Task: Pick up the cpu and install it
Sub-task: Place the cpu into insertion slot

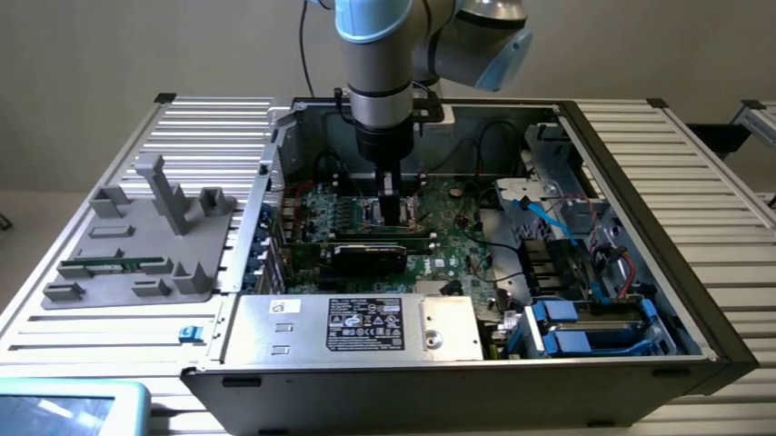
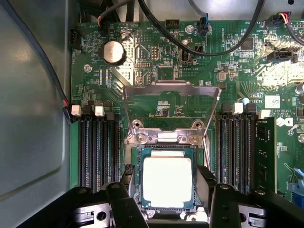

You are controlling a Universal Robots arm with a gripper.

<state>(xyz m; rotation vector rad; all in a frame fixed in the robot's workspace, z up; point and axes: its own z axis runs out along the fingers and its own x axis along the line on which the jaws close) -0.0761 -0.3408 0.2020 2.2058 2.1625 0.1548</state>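
silvery-grey on top with a thin blue-green rim, the cpu (image 2: 167, 182) lies flat inside the dark socket (image 2: 134, 166) on the green motherboard (image 2: 142, 57). its edges run square to the socket walls, and the hinged metal frame (image 2: 171, 90) stands tilted up, clear of it. the gripper (image 2: 168, 202) hangs directly over the chip with its fingers (image 2: 124, 204) spread wide, one on each side and apparently not touching it, so the cpu sits centred between them rather than off to either side. in the exterior view the arm (image 1: 382, 82) reaches straight down into the open computer case (image 1: 661, 236).
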